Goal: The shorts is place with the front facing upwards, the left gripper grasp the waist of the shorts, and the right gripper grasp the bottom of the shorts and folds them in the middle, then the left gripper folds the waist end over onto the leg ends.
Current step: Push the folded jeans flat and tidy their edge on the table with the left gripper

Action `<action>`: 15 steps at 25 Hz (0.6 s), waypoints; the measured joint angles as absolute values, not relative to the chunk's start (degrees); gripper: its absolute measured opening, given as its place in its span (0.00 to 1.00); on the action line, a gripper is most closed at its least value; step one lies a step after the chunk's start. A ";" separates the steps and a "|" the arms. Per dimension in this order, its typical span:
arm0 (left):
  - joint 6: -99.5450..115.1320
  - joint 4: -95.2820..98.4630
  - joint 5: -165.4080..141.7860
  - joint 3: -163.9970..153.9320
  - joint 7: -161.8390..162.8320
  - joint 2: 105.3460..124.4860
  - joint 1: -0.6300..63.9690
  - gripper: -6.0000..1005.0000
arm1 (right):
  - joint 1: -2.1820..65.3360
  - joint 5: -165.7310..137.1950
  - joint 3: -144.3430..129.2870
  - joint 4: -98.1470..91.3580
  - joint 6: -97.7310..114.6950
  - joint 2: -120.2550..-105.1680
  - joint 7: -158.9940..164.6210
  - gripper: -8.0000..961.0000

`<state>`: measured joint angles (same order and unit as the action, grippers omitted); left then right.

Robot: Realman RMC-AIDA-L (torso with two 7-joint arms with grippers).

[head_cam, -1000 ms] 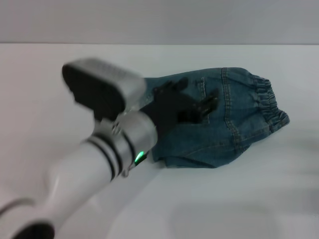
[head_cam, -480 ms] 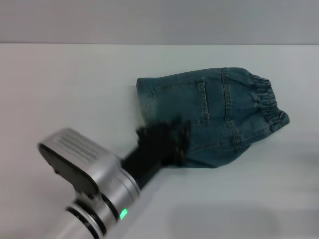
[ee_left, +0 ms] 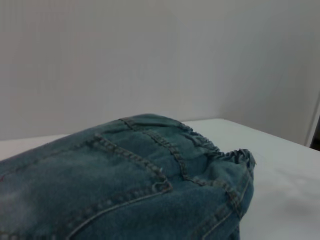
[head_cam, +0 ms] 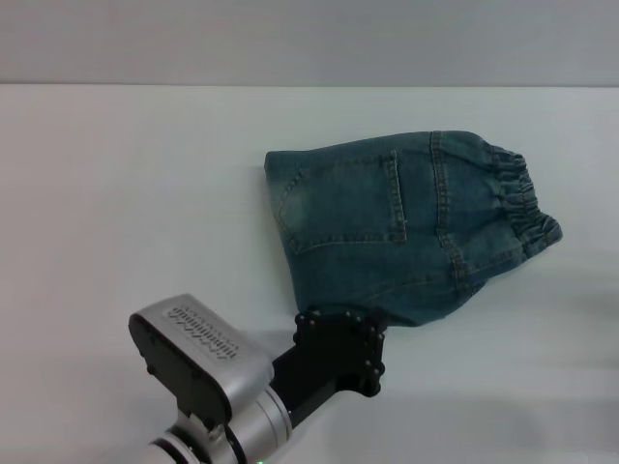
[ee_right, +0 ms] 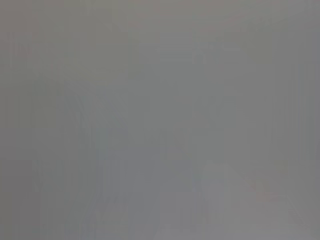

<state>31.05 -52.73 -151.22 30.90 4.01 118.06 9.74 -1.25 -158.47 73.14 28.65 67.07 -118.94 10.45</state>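
**A:** Where are the shorts (head_cam: 411, 227) now?

**B:** Lying in a compact folded bundle on the white desk (head_cam: 116, 193), toward its far right part, well in from every edge. The elastic waistband faces the right edge and the fold line faces left. The left wrist view looks low across the denim, with the gathered band at its far end.

**A:** And your left gripper (head_cam: 338, 350)?

**B:** A second ago it was over the middle of the denim; half a second ago it was at the bundle's near edge. Now I've drawn it back toward the desk's near edge, at the bundle's near corner, and from the head view its fingertips overlap the cloth's edge. Whether my fingers are spread or closed I cannot tell.

**A:** What does that mean for the task?

**B:** I judge the last fold is laid: the cloth kept its shape while I drew back, so nothing seems to be dragging.

**A:** Your right gripper?

**B:** Out of sight, parked somewhere off the desk; its wrist camera shows only blank grey.
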 joint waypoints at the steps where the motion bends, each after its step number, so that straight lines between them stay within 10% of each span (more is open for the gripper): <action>1: 31.03 -52.67 -151.21 30.90 4.18 118.06 9.80 0.00 | -1.23 -158.47 73.13 28.66 67.06 -118.93 10.50 0.01; 15: 30.14 -45.42 -151.17 32.03 15.21 118.51 16.71 0.03 | -2.19 -158.34 72.74 29.54 67.39 -118.97 10.76 0.01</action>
